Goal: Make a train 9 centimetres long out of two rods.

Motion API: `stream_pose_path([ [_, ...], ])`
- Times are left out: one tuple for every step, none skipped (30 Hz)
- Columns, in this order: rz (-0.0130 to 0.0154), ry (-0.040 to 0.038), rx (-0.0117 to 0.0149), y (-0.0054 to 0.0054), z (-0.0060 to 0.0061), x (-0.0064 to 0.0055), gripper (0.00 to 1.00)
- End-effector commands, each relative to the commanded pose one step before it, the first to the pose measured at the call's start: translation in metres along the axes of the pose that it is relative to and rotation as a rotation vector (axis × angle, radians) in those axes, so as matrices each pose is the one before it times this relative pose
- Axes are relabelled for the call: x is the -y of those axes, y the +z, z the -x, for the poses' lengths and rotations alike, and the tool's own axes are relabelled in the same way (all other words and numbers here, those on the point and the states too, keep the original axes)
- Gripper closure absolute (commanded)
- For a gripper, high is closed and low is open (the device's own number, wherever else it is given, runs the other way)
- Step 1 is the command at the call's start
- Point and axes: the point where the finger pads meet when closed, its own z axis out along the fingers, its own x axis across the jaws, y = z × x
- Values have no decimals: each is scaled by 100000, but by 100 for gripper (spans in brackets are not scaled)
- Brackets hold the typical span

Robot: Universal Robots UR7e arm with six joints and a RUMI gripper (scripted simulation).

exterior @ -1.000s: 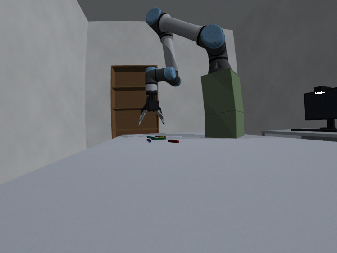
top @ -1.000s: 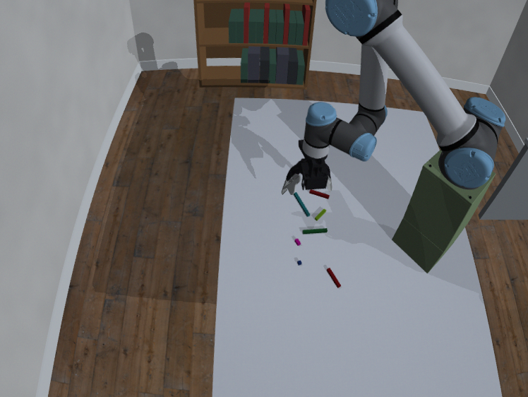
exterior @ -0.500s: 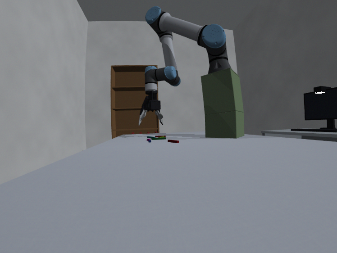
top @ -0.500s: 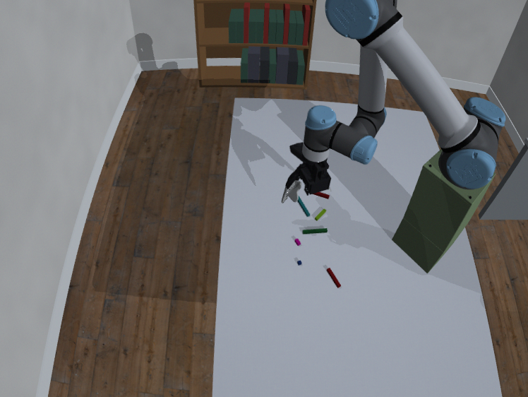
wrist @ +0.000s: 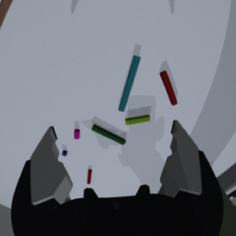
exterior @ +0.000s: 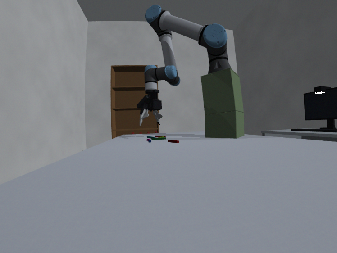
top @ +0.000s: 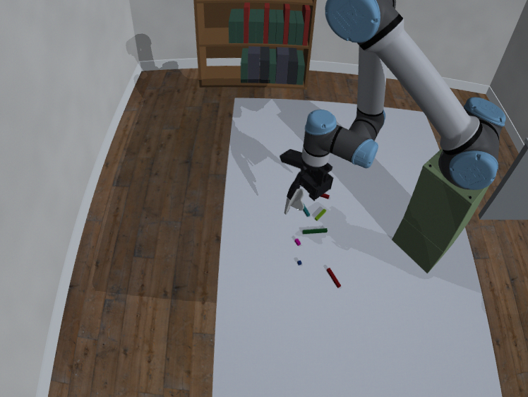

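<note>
Several rods lie flat and apart on the grey table. In the wrist view I see a turquoise rod [wrist: 129, 83], a red rod [wrist: 168, 88], a lime rod [wrist: 137, 120], a green rod [wrist: 109, 134], a magenta rod [wrist: 77, 134], a blue rod [wrist: 64, 153] and a second red rod [wrist: 89, 176]. No two rods touch end to end. My gripper [wrist: 114, 124] is open and empty. It hangs above the table over the turquoise rod [top: 306, 210], next to the lime rod [top: 320, 214]. The green rod [top: 315, 230], magenta rod [top: 297, 241], blue rod [top: 298, 262] and near red rod [top: 333, 277] lie in front of it.
The arm's green pedestal [top: 435, 213] stands at the table's right side. A bookshelf [top: 254, 42] stands on the floor behind the table. A monitor [exterior: 320, 107] sits on a desk at the far right.
</note>
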Motion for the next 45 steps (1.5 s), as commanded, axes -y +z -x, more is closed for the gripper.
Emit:
stream_pose_path([
  [277,-15215,361,34,668,-644,0],
  [33,-3389,-11,7,184,-118,0],
  [8,-1991,-4,2,111,-60,0],
  [8,-2175,-2,2,123,-63,0],
  [10,-2299,-1,2,132,-66,0],
  [-2,-2354,1,1,137,-58,0],
  [3,-2376,1,1,139,-60,0],
  [-6,-2383,1,0,141,-52,0],
  [-8,-2384,1,0,142,-49,0],
  [-6,-2381,1,0,143,-48,0],
  [-4,-2378,0,0,144,-47,0],
  [-1,-2376,0,0,145,-47,0],
  [3,-2373,1,1,146,-47,0],
  [6,-2373,1,1,147,-46,0],
  [0,0,0,0,0,0,0],
  [0,0,0,0,0,0,0],
  [-30,-4309,1,-4,267,-56,0],
  [46,-4368,2,9,275,-95,0],
  [6,-2123,-2,2,134,-32,0],
  [6,-2097,-1,2,133,-30,0],
  [6,-2259,1,2,144,-30,0],
  [6,-2334,1,1,150,-29,0],
  [0,-2367,0,1,151,-23,0],
  [-1,-2379,0,0,152,-20,0],
  [-5,-2382,-1,0,152,-15,0],
  [-5,-2381,-2,0,152,-13,0],
  [-4,-2379,-2,0,153,-11,0],
  [-2,-2376,-1,0,153,-10,0],
  [1,-2373,0,0,154,-9,0],
  [3,-2374,1,1,154,-8,0],
  [5,-2372,2,1,155,-7,0],
  [0,0,0,0,0,0,0],
  [0,0,0,0,0,0,0],
  [-25,-4735,-9,-4,301,11,0],
  [37,-4160,15,7,279,-17,0],
  [2,-1932,-2,1,124,6,0],
  [6,-2131,1,1,139,5,0],
  [7,-2279,3,1,149,7,0],
  [3,-2344,2,1,152,12,0],
  [3,-2370,2,1,153,14,0],
  [-3,-2380,-2,0,151,20,0],
  [-2,-2381,-2,0,151,22,0],
  [-4,-2381,-4,0,149,26,0],
  [-3,-2377,-3,0,149,28,0],
  [-1,-2376,-2,0,149,29,0],
])
